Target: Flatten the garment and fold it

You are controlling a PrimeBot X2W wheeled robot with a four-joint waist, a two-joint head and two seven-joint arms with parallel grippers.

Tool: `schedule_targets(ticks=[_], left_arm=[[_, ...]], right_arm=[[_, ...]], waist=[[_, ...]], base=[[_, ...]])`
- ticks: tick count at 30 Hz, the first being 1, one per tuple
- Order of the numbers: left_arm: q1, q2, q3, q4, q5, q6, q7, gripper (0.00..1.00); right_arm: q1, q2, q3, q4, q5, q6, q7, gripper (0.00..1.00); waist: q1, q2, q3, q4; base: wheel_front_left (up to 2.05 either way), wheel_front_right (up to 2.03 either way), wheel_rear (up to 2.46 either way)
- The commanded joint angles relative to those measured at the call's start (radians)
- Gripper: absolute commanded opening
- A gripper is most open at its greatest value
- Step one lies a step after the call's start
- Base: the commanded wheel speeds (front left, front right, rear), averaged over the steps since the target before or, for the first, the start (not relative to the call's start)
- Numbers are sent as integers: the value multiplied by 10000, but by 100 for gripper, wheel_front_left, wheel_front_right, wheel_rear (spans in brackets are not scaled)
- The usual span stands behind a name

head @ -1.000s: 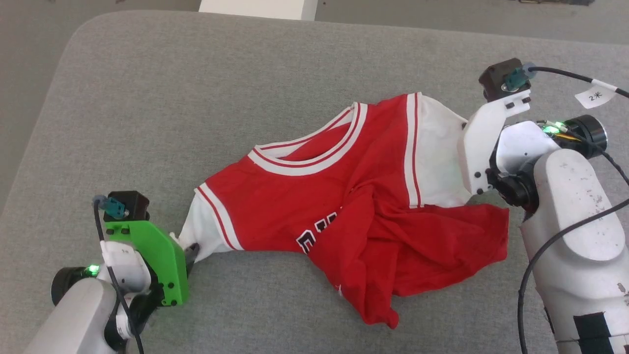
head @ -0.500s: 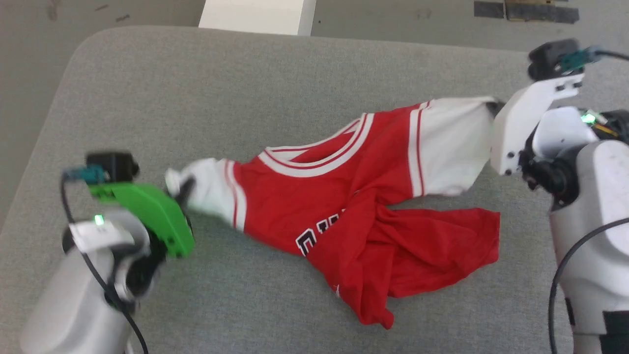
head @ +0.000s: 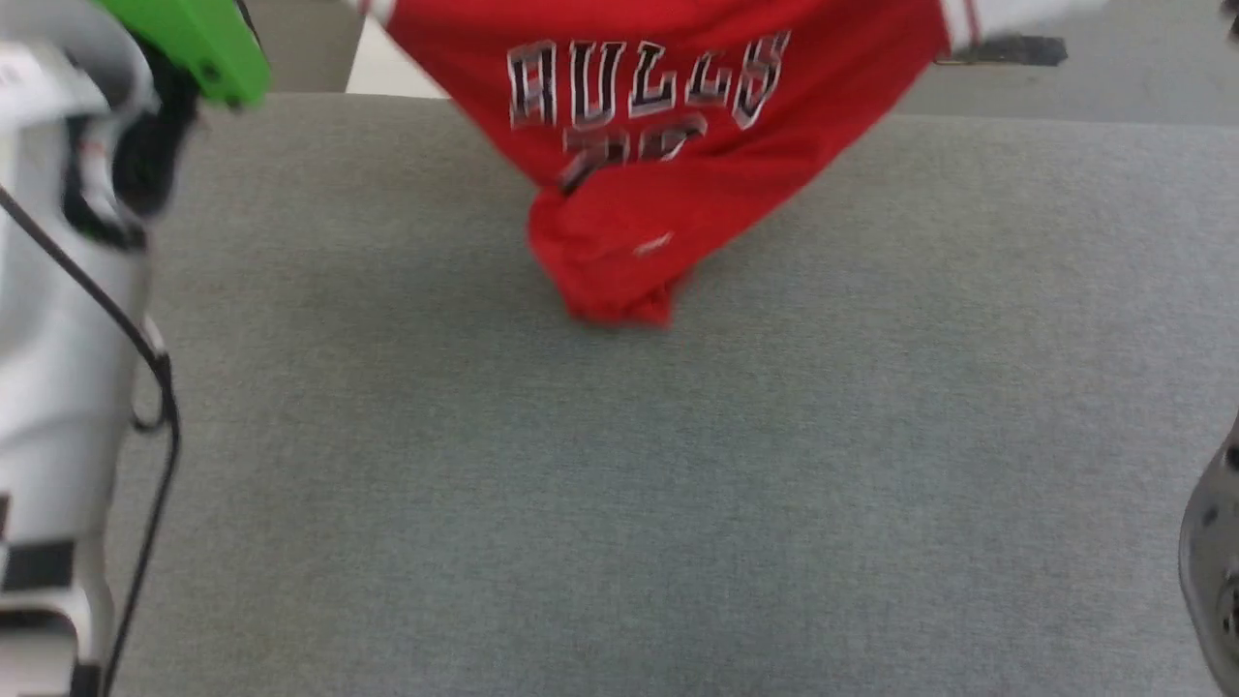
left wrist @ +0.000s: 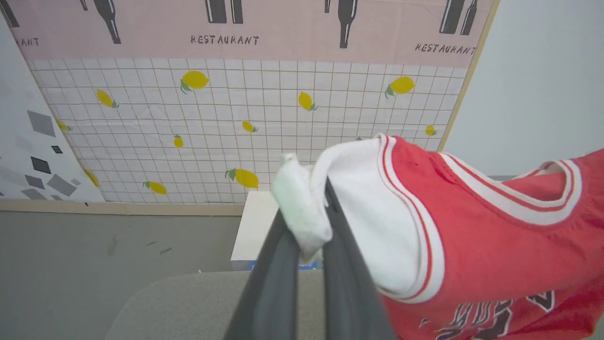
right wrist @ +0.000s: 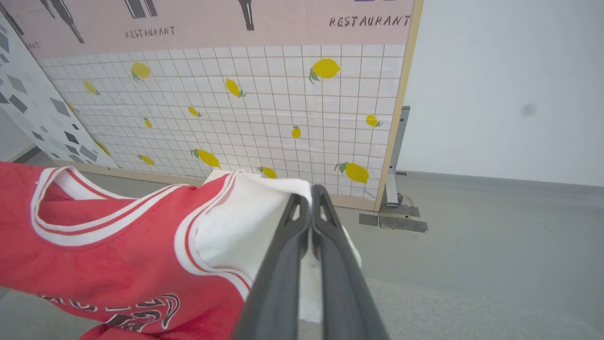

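Note:
The garment (head: 639, 126), a red jersey with white sleeves and black-and-white chest lettering, hangs in the air above the grey table, its bunched lower end clear of the surface. In the left wrist view my left gripper (left wrist: 309, 212) is shut on the white sleeve (left wrist: 358, 212) of the garment (left wrist: 495, 255). In the right wrist view my right gripper (right wrist: 309, 198) is shut on the other white sleeve (right wrist: 245, 217) of the garment (right wrist: 108, 255). The left arm's green bracket (head: 198, 44) shows at the head view's upper left.
The grey padded table (head: 619, 503) spreads below the garment. A white block (left wrist: 252, 226) stands beyond its far edge. Further back is a lemon-patterned wall panel (right wrist: 236, 104) on a grey floor (right wrist: 495, 226). A black cable (head: 145, 368) hangs along my left arm.
Both arms have lifted the garment by its sleeves off the table, so it now hangs spread with the lettering facing me. The left gripper closed on its sleeve. The head camera has tilted.

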Motion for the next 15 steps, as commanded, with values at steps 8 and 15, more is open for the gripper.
schedule_targets(ticks=[8,15], left_arm=[[-3088,-50,107,2046,832,-259,-1595,0],[-4281,-36,156,3233,1079,-492,-2736,0]], right_arm=[[-2886,414,-707,1303,-1307,-11,-2156,0],[-3853,615,-1137,2273,-1610,-11,-3319,0]], waist=[[-1,0,664,-871],[-1,0,1106,-1157]], base=[[0,0,0],[0,0,0]])
